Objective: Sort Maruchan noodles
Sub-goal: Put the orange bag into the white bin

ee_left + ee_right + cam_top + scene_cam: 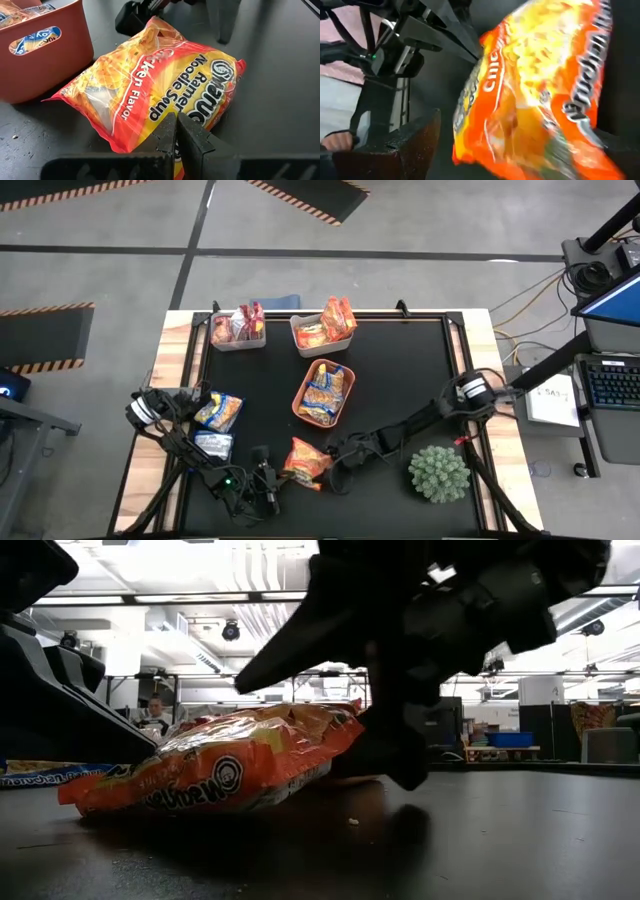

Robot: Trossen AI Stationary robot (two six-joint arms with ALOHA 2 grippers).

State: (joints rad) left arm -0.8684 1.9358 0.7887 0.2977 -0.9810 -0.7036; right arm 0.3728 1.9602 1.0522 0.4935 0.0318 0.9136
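Observation:
An orange-and-yellow Maruchan noodle packet [305,462] lies flat on the black mat near the table's front edge. My left gripper [176,120] is shut, and its tips lie over the packet's near edge. My right gripper [336,458] is open at the packet's far right end, with the packet [535,90] between its spread fingers. More packets fill the orange tray [301,402] and two pale bins [238,340] [300,340]. A blue-and-yellow packet [218,411] and a silvery one [212,445] lie flat at the left. My left gripper lays its shut fingertips [167,131] on the packet's near edge [145,142], coming slanting down from the table's near left. Whether the seam sits between them, I cannot tell. The packet lies flat on the mat. My right gripper has one finger [400,755] down at the packet's right end; whether it touches, I cannot tell.
A spiky green plant ball [438,472] stands near the front right corner, close to my right arm. The orange tray stands just beyond the packet. Bare mat [410,370] stretches to the right of the tray.

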